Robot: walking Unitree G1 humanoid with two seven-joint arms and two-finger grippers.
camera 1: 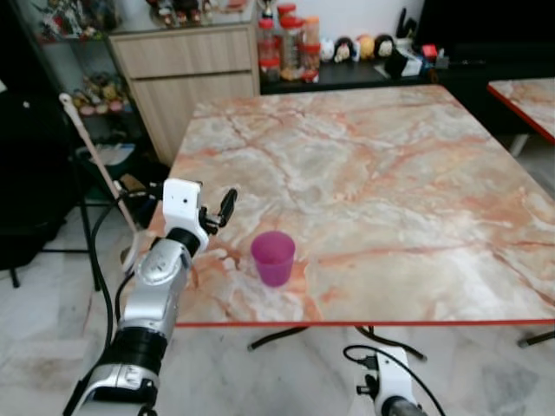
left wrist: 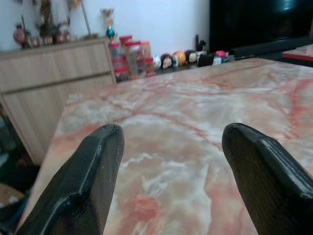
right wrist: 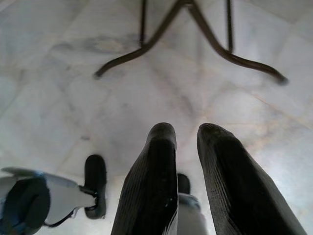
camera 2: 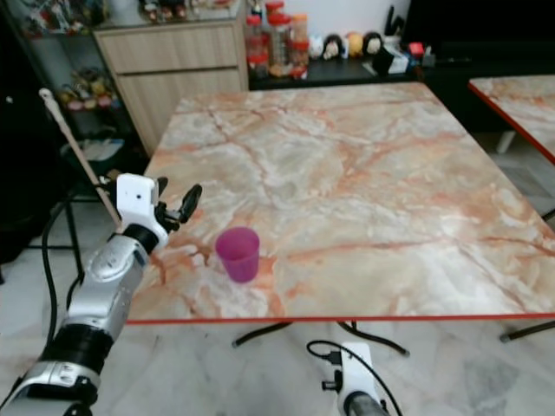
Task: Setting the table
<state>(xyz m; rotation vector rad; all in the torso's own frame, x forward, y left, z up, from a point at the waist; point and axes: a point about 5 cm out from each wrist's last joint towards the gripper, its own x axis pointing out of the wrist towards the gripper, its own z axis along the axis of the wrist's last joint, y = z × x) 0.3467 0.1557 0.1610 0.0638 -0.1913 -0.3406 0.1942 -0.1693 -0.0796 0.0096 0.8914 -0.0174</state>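
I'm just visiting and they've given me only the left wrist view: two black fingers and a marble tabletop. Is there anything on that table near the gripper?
Observer: Yes. A purple cup stands upright near the table's front edge, just to the right of the left gripper.
Operator: Is the gripper holding it?
Observer: No. The fingers are apart and empty, clear of the cup.
Operator: And the other arm?
Observer: The right gripper hangs low below the table, pointing at the marble floor and the table's dark metal legs.
Operator: Anything else laid out?
Observer: No, just the cup; jars stand on a cabinet behind the table.
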